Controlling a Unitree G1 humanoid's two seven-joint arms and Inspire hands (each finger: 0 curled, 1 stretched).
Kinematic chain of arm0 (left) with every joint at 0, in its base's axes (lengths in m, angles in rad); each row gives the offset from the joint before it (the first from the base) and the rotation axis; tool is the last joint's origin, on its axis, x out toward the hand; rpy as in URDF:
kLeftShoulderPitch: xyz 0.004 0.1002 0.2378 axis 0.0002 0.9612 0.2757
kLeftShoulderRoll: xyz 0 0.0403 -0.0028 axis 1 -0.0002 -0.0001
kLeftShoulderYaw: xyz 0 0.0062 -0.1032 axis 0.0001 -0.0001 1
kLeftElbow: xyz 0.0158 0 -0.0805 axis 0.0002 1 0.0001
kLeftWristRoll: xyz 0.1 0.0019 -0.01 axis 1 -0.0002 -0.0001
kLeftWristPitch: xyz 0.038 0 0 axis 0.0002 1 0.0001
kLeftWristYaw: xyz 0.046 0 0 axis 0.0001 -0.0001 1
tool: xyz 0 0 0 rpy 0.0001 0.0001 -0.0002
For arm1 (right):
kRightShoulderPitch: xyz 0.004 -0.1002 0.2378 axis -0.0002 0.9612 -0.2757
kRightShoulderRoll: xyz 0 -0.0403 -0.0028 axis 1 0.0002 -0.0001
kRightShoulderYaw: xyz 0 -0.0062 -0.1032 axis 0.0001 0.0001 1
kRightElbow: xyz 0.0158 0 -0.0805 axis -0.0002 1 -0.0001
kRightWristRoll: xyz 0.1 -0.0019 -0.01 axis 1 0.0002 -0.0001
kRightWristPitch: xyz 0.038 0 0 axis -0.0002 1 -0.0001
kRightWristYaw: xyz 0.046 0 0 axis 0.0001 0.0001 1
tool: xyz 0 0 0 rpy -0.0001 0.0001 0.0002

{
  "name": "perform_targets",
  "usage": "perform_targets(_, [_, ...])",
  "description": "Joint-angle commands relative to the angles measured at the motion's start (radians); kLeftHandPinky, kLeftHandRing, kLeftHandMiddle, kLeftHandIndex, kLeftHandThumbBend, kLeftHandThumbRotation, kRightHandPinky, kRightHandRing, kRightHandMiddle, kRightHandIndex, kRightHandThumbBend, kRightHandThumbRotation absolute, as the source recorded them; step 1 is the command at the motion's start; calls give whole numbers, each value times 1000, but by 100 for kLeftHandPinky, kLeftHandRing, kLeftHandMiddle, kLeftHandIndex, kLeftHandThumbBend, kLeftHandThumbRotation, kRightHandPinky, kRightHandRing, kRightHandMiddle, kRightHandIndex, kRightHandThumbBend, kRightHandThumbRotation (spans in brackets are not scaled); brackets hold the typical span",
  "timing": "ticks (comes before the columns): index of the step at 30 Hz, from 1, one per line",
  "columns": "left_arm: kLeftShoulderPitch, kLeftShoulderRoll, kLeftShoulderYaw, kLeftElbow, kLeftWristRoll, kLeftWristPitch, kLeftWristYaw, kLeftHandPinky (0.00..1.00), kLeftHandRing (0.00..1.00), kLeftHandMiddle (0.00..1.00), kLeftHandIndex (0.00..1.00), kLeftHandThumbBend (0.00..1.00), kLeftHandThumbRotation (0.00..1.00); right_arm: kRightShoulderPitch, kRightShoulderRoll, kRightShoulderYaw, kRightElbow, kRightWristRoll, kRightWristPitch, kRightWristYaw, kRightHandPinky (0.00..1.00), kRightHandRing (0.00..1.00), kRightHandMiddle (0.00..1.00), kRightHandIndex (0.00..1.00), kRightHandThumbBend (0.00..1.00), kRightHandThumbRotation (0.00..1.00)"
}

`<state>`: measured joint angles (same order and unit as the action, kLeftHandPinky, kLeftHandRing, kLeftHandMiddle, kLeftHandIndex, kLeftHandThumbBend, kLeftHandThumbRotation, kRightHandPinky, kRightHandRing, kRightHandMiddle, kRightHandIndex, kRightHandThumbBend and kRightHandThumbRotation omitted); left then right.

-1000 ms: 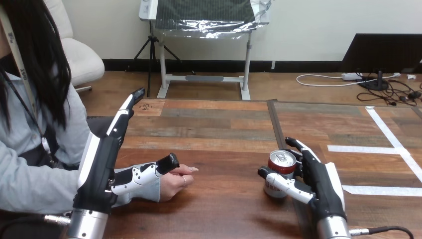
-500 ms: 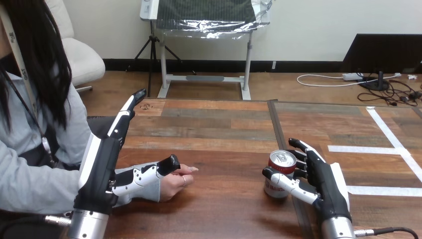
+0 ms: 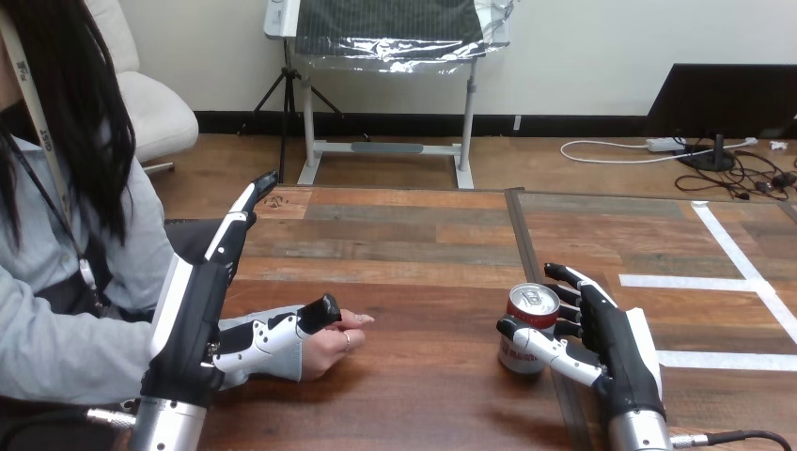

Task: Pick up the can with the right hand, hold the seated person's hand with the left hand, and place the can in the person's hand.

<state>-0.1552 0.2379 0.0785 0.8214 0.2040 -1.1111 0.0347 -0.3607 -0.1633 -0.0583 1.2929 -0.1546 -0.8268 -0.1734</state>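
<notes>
Hardly anything has moved since the earlier frames: the right hand (image 3: 611,343) has slid a little to the right and settled its thumb closer across the soda can (image 3: 531,305), which stands where it stood. The left hand (image 3: 193,319) and the person's hand (image 3: 334,343) lie as before.

The red and white soda can stands upright on the wooden table (image 3: 414,254), right of the middle and toward the near edge, just beside the seam that runs from the far edge to the near edge. The right hand stands open around it from the right. Its fingers (image 3: 569,305) stand open beside the can's right and far side, and its thumb lies across the front of the can's body. The can's base rests on the wood.

Strips of white tape (image 3: 742,268) lie on the table's right part, well apart from the can.

Near the table's left edge the left hand is held on its side, its fingers straight and pointing toward the far edge. Its thumb reaches out over the grey cuff and the back of the person's hand, hovering above it without touching. No finger curls round the wrist, so the hand hovers over it rather than gripping it. The person's hand lies on the table with its fingers loosely curled and holds nothing. It is well apart from the can.
</notes>
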Motion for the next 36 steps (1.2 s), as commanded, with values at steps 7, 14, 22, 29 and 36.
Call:
perform_targets(7, [-63, 8, -11, -3, -16, -28, -3, 96, 98, 95, 93, 100, 56, 7, -17, -14, -27, 11, -12, -14, 67, 71, 75, 80, 100, 29])
perform_targets(14, [-65, 11, -12, 4, -20, -43, -5, 96, 98, 95, 93, 100, 55, 7, -9, -30, -28, 35, -15, 3, 63, 67, 71, 75, 97, 22])
perform_targets(22, [-67, 11, -13, 10, -31, -51, -14, 95, 98, 95, 93, 100, 55, 5, -8, -30, -30, 34, -1, -16, 55, 62, 66, 69, 92, 12])
perform_targets(29, [-68, 7, -15, 9, -58, -52, -35, 95, 98, 95, 93, 100, 54, 1, -15, -18, -32, 14, 16, -50, 47, 55, 61, 63, 85, 2])
perform_targets(36, [-67, 6, -16, 7, -73, -51, -49, 96, 98, 95, 93, 100, 54, -2, -19, -13, -36, 2, 26, -68, 43, 50, 57, 59, 81, 0])
